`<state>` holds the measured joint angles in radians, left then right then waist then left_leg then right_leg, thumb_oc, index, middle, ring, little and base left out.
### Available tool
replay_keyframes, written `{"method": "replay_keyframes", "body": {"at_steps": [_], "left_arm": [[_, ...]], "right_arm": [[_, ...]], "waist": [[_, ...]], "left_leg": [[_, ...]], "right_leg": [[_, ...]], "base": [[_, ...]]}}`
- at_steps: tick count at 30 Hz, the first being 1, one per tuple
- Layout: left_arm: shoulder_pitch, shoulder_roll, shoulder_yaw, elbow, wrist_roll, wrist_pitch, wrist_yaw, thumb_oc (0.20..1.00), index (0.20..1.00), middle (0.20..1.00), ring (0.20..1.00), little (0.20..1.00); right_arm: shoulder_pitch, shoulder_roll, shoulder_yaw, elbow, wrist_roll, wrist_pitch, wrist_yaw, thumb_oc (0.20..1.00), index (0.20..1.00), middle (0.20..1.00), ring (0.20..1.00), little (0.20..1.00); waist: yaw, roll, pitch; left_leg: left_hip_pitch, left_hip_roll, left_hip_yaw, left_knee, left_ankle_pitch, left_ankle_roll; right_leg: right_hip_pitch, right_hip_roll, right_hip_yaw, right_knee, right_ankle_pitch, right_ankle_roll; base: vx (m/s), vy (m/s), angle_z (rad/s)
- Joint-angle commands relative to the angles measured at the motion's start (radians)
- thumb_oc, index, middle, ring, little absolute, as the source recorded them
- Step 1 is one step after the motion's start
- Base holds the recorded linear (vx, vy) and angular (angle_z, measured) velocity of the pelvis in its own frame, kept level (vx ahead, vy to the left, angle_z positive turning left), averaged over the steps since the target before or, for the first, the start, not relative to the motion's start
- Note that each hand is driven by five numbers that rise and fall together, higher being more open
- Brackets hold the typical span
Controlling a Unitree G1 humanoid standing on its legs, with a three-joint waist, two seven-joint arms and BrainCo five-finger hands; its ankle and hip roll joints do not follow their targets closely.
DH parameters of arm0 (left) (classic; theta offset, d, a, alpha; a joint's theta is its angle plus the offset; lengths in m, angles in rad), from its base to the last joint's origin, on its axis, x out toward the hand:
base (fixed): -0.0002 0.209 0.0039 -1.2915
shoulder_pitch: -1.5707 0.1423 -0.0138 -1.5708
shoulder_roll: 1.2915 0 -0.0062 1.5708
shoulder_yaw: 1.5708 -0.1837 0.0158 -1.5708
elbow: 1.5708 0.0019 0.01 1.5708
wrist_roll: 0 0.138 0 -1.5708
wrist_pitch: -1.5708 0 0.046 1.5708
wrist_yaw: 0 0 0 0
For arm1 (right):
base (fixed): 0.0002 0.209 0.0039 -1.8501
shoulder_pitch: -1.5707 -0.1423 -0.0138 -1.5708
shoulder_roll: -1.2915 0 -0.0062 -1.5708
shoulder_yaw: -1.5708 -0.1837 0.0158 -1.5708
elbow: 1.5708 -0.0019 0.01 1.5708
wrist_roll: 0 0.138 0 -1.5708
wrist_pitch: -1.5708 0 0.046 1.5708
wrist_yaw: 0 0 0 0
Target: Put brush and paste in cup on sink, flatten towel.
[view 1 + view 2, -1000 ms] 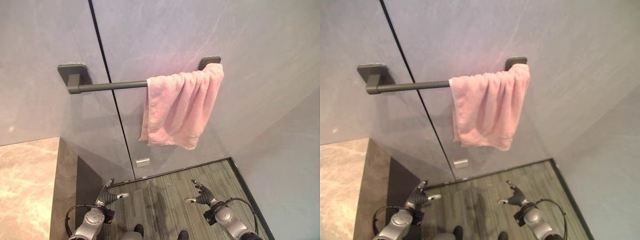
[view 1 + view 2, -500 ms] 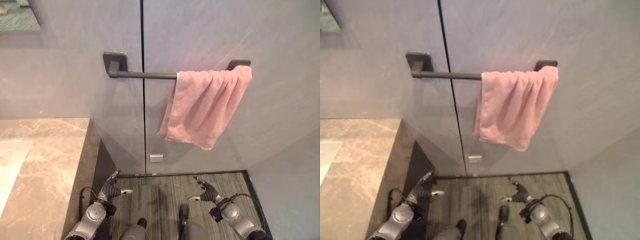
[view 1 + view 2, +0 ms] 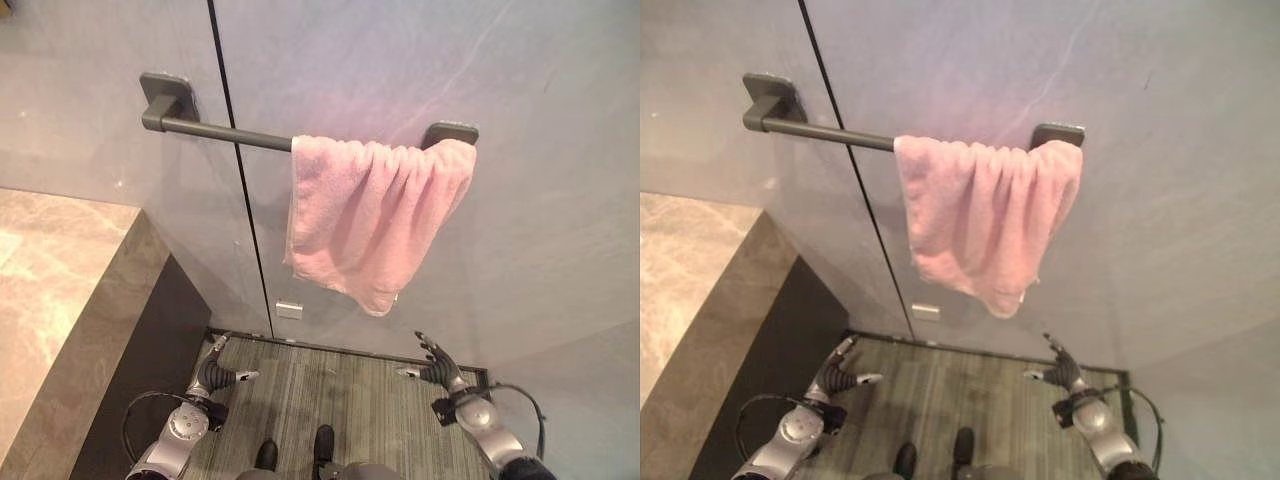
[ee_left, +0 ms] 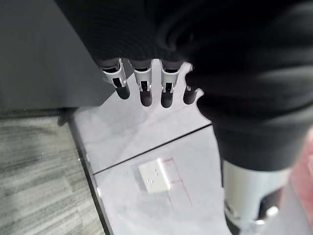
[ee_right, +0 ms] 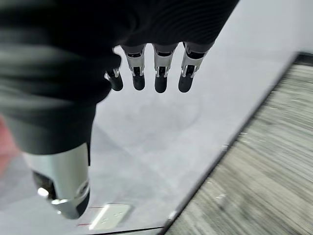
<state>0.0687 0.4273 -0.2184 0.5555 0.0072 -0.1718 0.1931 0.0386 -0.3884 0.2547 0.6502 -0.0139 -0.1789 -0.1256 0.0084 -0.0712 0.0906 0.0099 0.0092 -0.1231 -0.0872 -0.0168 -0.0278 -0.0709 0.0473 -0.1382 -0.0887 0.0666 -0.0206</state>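
A pink towel (image 3: 375, 215) hangs bunched in folds on the right half of a dark wall rail (image 3: 215, 132). Both hands hang low, far below the towel. My left hand (image 3: 216, 374) is at the lower left over the floor, fingers (image 4: 141, 88) straight, holding nothing. At the lower right, my right hand (image 3: 440, 368) is also relaxed, with straight fingers (image 5: 159, 73) and an empty palm. The towel's lower edge ends well above both hands.
A marble counter (image 3: 50, 300) with a dark side panel stands at the left. The grey wall (image 3: 520, 220) has a vertical dark seam (image 3: 240, 220) and a small white plate (image 3: 289, 310) near the floor. Striped grey flooring (image 3: 340, 400) lies between the hands.
The camera has swung, so the rail and towel sit further left and the counter shows less of its top. Both hands stay low and open.
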Motion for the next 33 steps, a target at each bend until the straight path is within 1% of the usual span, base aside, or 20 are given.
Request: {"method": "replay_keyframes", "body": {"at_steps": [1, 4, 8, 11, 12, 14, 16, 17, 20, 21, 22, 24, 26, 27, 28, 30, 33], "left_arm": [[0.020, 0.035, 0.078, -0.002, -0.020, -0.055, 0.050, 1.000, 1.000, 1.000, 1.000, 1.000], [0.027, 0.043, 0.107, -0.023, -0.020, -0.057, 0.054, 1.000, 1.000, 1.000, 1.000, 1.000], [0.020, 0.075, 0.149, -0.088, -0.017, -0.060, 0.054, 1.000, 1.000, 1.000, 1.000, 1.000], [-0.003, 0.110, 0.158, -0.136, -0.039, -0.059, 0.027, 1.000, 1.000, 1.000, 1.000, 1.000], [-0.003, 0.110, 0.158, -0.136, -0.039, -0.059, 0.027, 1.000, 1.000, 1.000, 1.000, 1.000], [-0.058, 0.160, 0.155, -0.196, -0.077, -0.061, 0.004, 1.000, 1.000, 1.000, 1.000, 1.000], [-0.084, 0.169, 0.149, -0.204, -0.088, -0.059, 0.001, 1.000, 1.000, 1.000, 1.000, 1.000], [-0.133, 0.192, 0.127, -0.221, -0.110, -0.058, -0.007, 1.000, 1.000, 1.000, 1.000, 1.000], [-0.179, 0.214, 0.106, -0.242, -0.132, -0.054, -0.022, 1.000, 1.000, 1.000, 1.000, 1.000], [-0.223, 0.236, 0.076, -0.251, -0.164, -0.051, -0.042, 1.000, 1.000, 1.000, 1.000, 1.000], [-0.225, 0.236, 0.076, -0.250, -0.165, -0.051, -0.043, 1.000, 1.000, 1.000, 1.000, 1.000], [-0.298, 0.250, 0.028, -0.230, -0.209, -0.053, -0.054, 1.000, 1.000, 1.000, 1.000, 1.000], [-0.338, 0.260, -0.002, -0.213, -0.257, -0.050, -0.072, 1.000, 1.000, 1.000, 1.000, 1.000], [-0.339, 0.260, -0.002, -0.212, -0.257, -0.050, -0.072, 1.000, 1.000, 1.000, 1.000, 1.000], [-0.386, 0.281, -0.047, -0.194, -0.311, -0.048, -0.102, 1.000, 1.000, 1.000, 1.000, 1.000], [-0.449, 0.301, -0.105, -0.166, -0.372, -0.047, -0.138, 1.000, 1.000, 1.000, 1.000, 1.000], [-0.494, 0.319, -0.145, -0.155, -0.412, -0.050, -0.155, 1.000, 1.000, 1.000, 1.000, 1.000]], "right_arm": [[0.006, -0.029, -0.107, -0.081, 0.020, -0.045, -0.075, 1.000, 1.000, 1.000, 1.000, 1.000], [0.018, -0.035, -0.140, -0.127, 0.028, -0.050, -0.074, 1.000, 1.000, 1.000, 1.000, 1.000], [0.011, -0.064, -0.179, -0.207, 0.053, -0.057, -0.054, 1.000, 1.000, 1.000, 1.000, 1.000], [-0.036, -0.104, -0.164, -0.228, 0.077, -0.051, -0.024, 1.000, 1.000, 1.000, 1.000, 1.000], [-0.036, -0.104, -0.164, -0.228, 0.077, -0.051, -0.024, 1.000, 1.000, 1.000, 1.000, 1.000], [-0.109, -0.145, -0.138, -0.259, 0.118, -0.044, 0.004, 1.000, 1.000, 1.000, 1.000, 1.000], [-0.136, -0.153, -0.126, -0.256, 0.137, -0.040, 0.005, 1.000, 1.000, 1.000, 1.000, 1.000], [-0.185, -0.167, -0.102, -0.248, 0.177, -0.032, 0.020, 1.000, 1.000, 1.000, 1.000, 1.000], [-0.234, -0.189, -0.073, -0.253, 0.203, -0.023, 0.038, 1.000, 1.000, 1.000, 1.000, 1.000], [-0.285, -0.210, -0.041, -0.253, 0.230, -0.015, 0.055, 1.000, 1.000, 1.000, 1.000, 1.000], [-0.287, -0.210, -0.041, -0.252, 0.231, -0.015, 0.055, 1.000, 1.000, 1.000, 1.000, 1.000], [-0.368, -0.212, 0.016, -0.232, 0.293, -0.008, 0.076, 1.000, 1.000, 1.000, 1.000, 1.000], [-0.417, -0.220, 0.062, -0.224, 0.322, 0.002, 0.102, 1.000, 1.000, 1.000, 1.000, 1.000], [-0.419, -0.220, 0.062, -0.222, 0.322, 0.002, 0.102, 1.000, 1.000, 1.000, 1.000, 1.000], [-0.472, -0.240, 0.117, -0.204, 0.347, 0.013, 0.124, 1.000, 1.000, 1.000, 1.000, 1.000], [-0.530, -0.255, 0.179, -0.176, 0.387, 0.020, 0.163, 1.000, 1.000, 1.000, 1.000, 1.000], [-0.562, -0.255, 0.206, -0.145, 0.425, 0.022, 0.175, 1.000, 1.000, 1.000, 1.000, 1.000]], "waist": [[0.012, 0.030, -0.069], [0.013, 0.032, -0.069], [0.012, 0.033, -0.074], [0.017, 0.033, -0.076], [0.017, 0.033, -0.076], [0.020, 0.032, -0.082], [0.022, 0.031, -0.082], [0.023, 0.031, -0.085], [0.024, 0.031, -0.085], [0.024, 0.030, -0.088], [0.024, 0.030, -0.086], [0.025, 0.029, -0.086], [0.025, 0.028, -0.087], [0.025, 0.028, -0.086], [0.028, 0.027, -0.085], [0.029, 0.026, -0.085], [0.031, 0.027, -0.083]], "left_leg": [[-0.026, 0.019, 0.029, 0.000, 0.016, 0.012], [-0.016, 0.018, 0.041, 0.000, 0.012, 0.014], [-0.007, 0.015, 0.056, 0.000, 0.003, 0.017], [0.001, 0.012, 0.066, 0.000, -0.002, 0.019], [0.001, 0.012, 0.066, 0.000, -0.002, 0.019], [0.003, 0.008, 0.072, 0.000, -0.005, 0.019], [0.004, 0.006, 0.074, 0.000, -0.005, 0.019], [0.006, 0.006, 0.075, 0.000, -0.005, 0.019], [0.009, 0.007, 0.075, 0.000, -0.005, 0.019], [0.014, 0.007, 0.074, 0.000, -0.007, 0.018], [0.015, 0.007, 0.074, 0.000, -0.007, 0.018], [0.019, 0.010, 0.073, 0.000, -0.006, 0.017], [0.019, 0.011, 0.073, 0.000, -0.004, 0.014], [0.019, 0.011, 0.073, 0.000, -0.004, 0.014], [0.015, 0.014, 0.069, 0.000, -0.001, 0.012], [0.011, 0.015, 0.065, 0.000, 0.002, 0.009], [0.006, 0.016, 0.061, 0.000, 0.007, 0.006]], "right_leg": [[0.002, -0.148, 0.023, 0.080, -0.005, 0.164], [0.004, -0.152, 0.035, 0.077, 0.001, 0.169], [0.008, -0.160, 0.051, 0.067, 0.011, 0.176], [0.010, -0.167, 0.062, 0.060, 0.019, 0.181], [0.010, -0.167, 0.062, 0.060, 0.019, 0.181], [0.012, -0.174, 0.069, 0.050, 0.027, 0.186], [0.014, -0.176, 0.069, 0.048, 0.028, 0.186], [0.015, -0.178, 0.070, 0.048, 0.029, 0.186], [0.018, -0.180, 0.070, 0.050, 0.027, 0.185], [0.023, -0.179, 0.071, 0.051, 0.026, 0.184], [0.024, -0.179, 0.071, 0.051, 0.026, 0.184], [0.029, -0.180, 0.072, 0.049, 0.026, 0.181], [0.030, -0.180, 0.073, 0.046, 0.028, 0.180], [0.030, -0.179, 0.072, 0.045, 0.028, 0.180], [0.031, -0.179, 0.069, 0.040, 0.031, 0.179], [0.031, -0.178, 0.063, 0.034, 0.034, 0.178], [0.030, -0.177, 0.059, 0.028, 0.037, 0.177]], "base": [[0.04, 0.136, -0.28], [0.02, 0.092, -0.51], [-0.01, 0.054, -0.14], [-0.01, 0.027, -0.02], [0.00, 0.000, 0.00], [-0.02, 0.030, -0.04], [0.00, 0.000, 0.00], [0.00, 0.000, 0.00], [0.00, 0.000, 0.00], [0.00, 0.000, 0.00], [0.03, 0.003, -0.01], [0.00, 0.000, 0.00], [0.00, 0.000, 0.00], [0.01, -0.004, -0.04], [0.01, -0.006, -0.05], [0.01, -0.004, -0.02], [0.01, -0.002, 0.02]]}}
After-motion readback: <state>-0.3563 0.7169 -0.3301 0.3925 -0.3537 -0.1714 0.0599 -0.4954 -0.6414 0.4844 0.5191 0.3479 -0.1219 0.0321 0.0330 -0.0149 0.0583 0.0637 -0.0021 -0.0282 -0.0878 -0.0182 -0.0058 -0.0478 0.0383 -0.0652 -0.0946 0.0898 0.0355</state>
